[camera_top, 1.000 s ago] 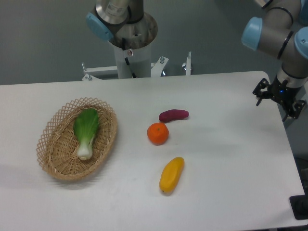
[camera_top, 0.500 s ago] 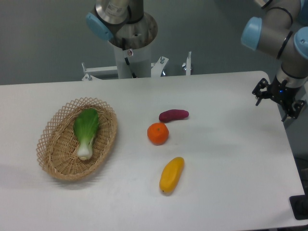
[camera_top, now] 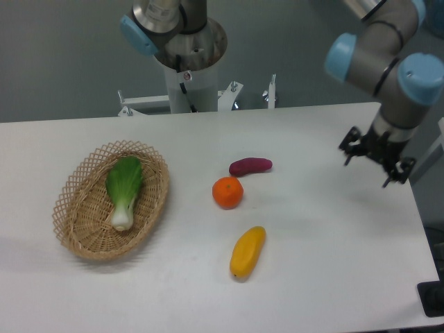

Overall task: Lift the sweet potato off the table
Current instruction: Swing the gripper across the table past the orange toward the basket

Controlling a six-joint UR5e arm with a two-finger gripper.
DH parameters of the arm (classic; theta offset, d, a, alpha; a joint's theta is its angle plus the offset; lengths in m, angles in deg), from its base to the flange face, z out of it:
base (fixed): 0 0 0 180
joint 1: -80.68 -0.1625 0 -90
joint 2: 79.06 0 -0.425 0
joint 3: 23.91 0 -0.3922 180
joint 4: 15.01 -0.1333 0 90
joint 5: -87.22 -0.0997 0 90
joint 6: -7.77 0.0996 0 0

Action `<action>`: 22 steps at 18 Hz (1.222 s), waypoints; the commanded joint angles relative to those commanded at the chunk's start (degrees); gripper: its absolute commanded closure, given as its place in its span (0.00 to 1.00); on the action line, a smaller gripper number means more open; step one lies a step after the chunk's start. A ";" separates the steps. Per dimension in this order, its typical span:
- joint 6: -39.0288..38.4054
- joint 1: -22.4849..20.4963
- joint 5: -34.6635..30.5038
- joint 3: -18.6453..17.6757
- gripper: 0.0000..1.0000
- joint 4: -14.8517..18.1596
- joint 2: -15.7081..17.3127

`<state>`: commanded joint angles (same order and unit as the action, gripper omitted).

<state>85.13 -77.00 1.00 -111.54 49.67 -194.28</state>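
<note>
1. Sweet potato is lying flat on the white worktop, roughly mid-worktop, long axis running left-right w/ a slight curve. Dark purple-red skin, nothing touching it.
2. Round orange sits just in front of it and a bit to the left as the camera sees it. Close, but there's a thin gap btw the two.
3. Yellow-orange oblong fruit is further toward the near edge, tilted diagonally, well apart from the potato.
4. Wicker basket is over on the left side of the worktop w/ a bok choy inside, green leaves toward the back, white stem end toward the front.
5. Gripper hangs above the right side of the worktop, well apart from the potato and every other item. Pointing down, a bit tilted.
6. Fingers look spread apart, one dark tip on each side w/ open space between, and they've got nothing in them. Small in the shot tho, so can't tell how wide exactly.
7. Arm base column stands behind the far edge of the worktop, pale blue joint caps visible on the arm.
</note>
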 joint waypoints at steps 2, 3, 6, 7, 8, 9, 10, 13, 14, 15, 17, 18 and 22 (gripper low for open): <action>-0.54 1.85 0.17 -0.44 0.00 0.09 0.44; -1.24 2.46 0.18 -0.70 0.00 0.09 0.88; -4.40 4.66 0.26 -1.76 0.00 0.00 1.93; -5.02 5.19 0.26 -2.19 0.00 0.09 2.28; -5.63 5.72 0.35 -2.55 0.00 0.09 2.72; -6.51 6.24 0.61 -2.98 0.00 0.09 3.16; -7.56 6.77 0.79 -3.60 0.00 0.09 3.95; -12.65 9.32 1.14 -5.18 0.00 0.09 5.18; -14.15 10.54 1.14 -5.36 0.00 0.09 5.45; -15.73 11.60 1.14 -5.80 0.00 0.09 5.89; -18.98 14.23 1.14 -7.03 0.00 0.09 6.59; -20.48 15.64 1.14 -7.64 0.00 0.09 6.94; -26.28 21.26 1.14 -9.49 0.00 0.09 7.65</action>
<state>58.85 -55.74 2.14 -121.02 49.76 -186.64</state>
